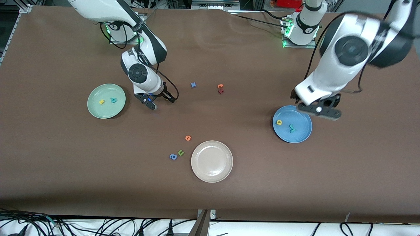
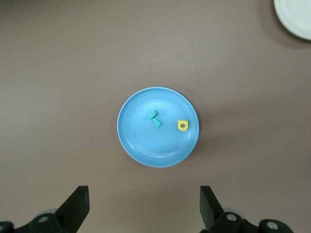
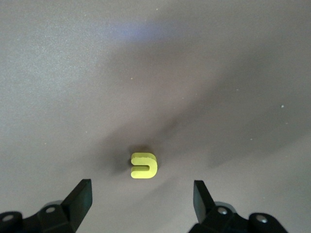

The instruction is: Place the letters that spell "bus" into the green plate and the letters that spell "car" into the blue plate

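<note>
Green plate [image 1: 94,108]: yellow s [image 1: 102,102], teal b [image 1: 113,100] in. Yellow u [image 3: 144,165] on tabletop [image 1: 246,183] under right pincer [image 1: 154,104], wide open, empty. Blue plate [image 1: 303,133]: yellow a [image 1: 279,122], teal r [image 1: 291,128] in; teal c not visible. Left pincer [image 1: 320,110] over plate edge, wide open, empty.

yellow u [image 3: 144,165] flat on bare table.

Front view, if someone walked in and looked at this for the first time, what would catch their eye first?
Probably the three plates: the green plate toward the right arm's end holds two letters, the blue plate toward the left arm's end holds a yellow a and a teal r, and the beige plate is nearest the camera. Next, both open end effectors: the left end effector over the blue plate's rim, the right end effector over a yellow u.
</note>
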Robot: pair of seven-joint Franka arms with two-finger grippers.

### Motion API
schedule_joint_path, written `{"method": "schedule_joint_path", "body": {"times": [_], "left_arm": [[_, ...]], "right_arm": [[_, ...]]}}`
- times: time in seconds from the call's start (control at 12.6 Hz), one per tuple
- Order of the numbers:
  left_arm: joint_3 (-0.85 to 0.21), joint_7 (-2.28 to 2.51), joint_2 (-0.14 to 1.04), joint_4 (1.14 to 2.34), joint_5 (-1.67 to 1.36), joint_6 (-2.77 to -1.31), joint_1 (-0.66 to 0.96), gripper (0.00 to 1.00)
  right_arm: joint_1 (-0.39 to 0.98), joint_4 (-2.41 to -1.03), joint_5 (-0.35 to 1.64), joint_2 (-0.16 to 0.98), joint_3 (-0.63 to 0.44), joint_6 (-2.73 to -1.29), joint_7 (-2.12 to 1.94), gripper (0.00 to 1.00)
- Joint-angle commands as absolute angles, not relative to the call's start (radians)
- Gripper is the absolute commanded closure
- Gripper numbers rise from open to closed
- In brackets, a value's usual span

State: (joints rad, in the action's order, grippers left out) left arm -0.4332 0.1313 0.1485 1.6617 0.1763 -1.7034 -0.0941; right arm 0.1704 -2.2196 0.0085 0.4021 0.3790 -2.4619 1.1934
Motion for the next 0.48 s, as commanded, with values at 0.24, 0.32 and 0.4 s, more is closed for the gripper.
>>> {"method": "schedule_joint_path", "body": {"times": [0.24,0.32,0.4], "left_arm": [[-0.319,0.124,0.133,1.511,0.066,-1.592,-0.097,0.0],[-0.229,0.12,0.13,1.511,0.054,-1.592,-0.043,0.0],[-0.168,0.12,0.118,1.516,0.016,-1.592,-0.007,0.0]], "right_arm": [[0.179,-2.339,0.006,0.408,0.374,-2.695,1.246,0.02],[0.179,-2.339,0.006,0.408,0.374,-2.695,1.246,0.02],[0.179,-2.339,0.006,0.408,0.374,-2.695,1.247,0.02]]}}
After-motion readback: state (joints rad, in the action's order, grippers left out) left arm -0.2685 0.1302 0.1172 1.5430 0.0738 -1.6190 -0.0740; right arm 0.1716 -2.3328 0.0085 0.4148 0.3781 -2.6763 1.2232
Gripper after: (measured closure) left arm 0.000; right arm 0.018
